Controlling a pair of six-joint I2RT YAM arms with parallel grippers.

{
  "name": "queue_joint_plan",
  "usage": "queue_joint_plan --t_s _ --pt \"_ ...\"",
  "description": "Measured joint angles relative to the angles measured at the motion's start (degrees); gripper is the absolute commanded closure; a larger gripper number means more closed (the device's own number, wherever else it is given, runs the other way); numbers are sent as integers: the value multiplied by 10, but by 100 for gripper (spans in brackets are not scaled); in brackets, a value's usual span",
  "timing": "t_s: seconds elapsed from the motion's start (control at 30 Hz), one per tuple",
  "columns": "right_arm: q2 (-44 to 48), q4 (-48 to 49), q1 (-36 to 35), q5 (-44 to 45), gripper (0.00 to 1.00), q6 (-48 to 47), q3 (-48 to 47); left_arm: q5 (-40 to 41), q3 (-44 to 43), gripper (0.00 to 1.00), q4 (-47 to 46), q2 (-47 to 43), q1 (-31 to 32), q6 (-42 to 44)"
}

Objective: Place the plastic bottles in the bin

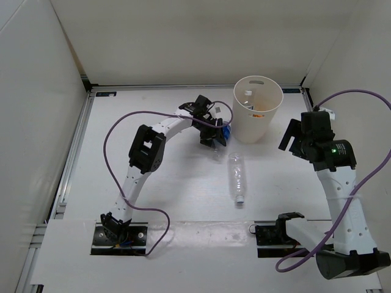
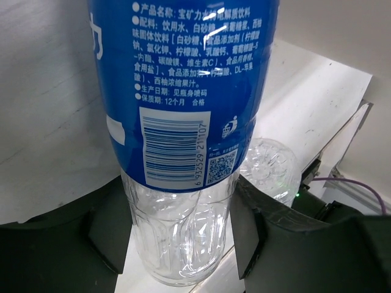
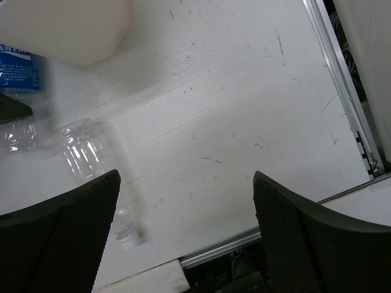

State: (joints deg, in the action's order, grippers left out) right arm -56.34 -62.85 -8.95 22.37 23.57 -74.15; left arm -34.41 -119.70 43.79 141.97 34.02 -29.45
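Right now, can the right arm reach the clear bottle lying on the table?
Probably yes. The right gripper is open and empty, and nothing stands between it and the label-less bottle.

Both arms are built of smooth white rounded shells joined by boxy black joints. On the left arm point(image 1: 131, 177) a purple cable point(image 1: 116, 129) runs from the black base plate point(image 1: 119, 239), far from the left gripper point(image 1: 219, 137), up to the joint behind it. The right arm point(image 1: 345, 201) carries a like cable point(image 1: 360, 91). A small green light point(image 1: 333, 148) glows on the black joint just behind the right gripper point(image 1: 290, 137). The right fingers point(image 3: 58, 241) are matte black with a fine mesh grain. The left fingers point(image 2: 55, 250) are plain black and angular.
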Motion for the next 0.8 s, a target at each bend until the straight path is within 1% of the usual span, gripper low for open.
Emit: queue_joint_plan --t_s 0.17,0.23,0.33,0.43,0.5,0.6,0.67,0.73,0.8 --pt "-4 7 -3 0 10 1 2 10 1 55 20 -10 -17 20" --pt "-4 13 -3 -1 10 2 6 16 1 56 20 -20 -33 23" --pt "-4 14 -5 -2 10 2 9 23 -5 59 0 -45 -72 23" --pt "-5 15 -8 -2 10 2 9 24 -39 59 -44 -69 -116 14" --pt "-5 15 -9 -2 10 2 9 18 -69 58 -102 -83 -142 -6" --pt "-5 15 -9 -3 10 2 9 3 -134 56 -228 -93 -169 -52" --pt "-6 15 -7 -3 10 2 9 -5 -186 56 -310 -90 -170 -89" --pt "-7 15 -6 -4 10 2 9 -12 -239 52 -387 -85 -162 -130" --pt "-7 15 -4 -4 10 2 9 -14 -275 49 -450 -83 -146 -156"
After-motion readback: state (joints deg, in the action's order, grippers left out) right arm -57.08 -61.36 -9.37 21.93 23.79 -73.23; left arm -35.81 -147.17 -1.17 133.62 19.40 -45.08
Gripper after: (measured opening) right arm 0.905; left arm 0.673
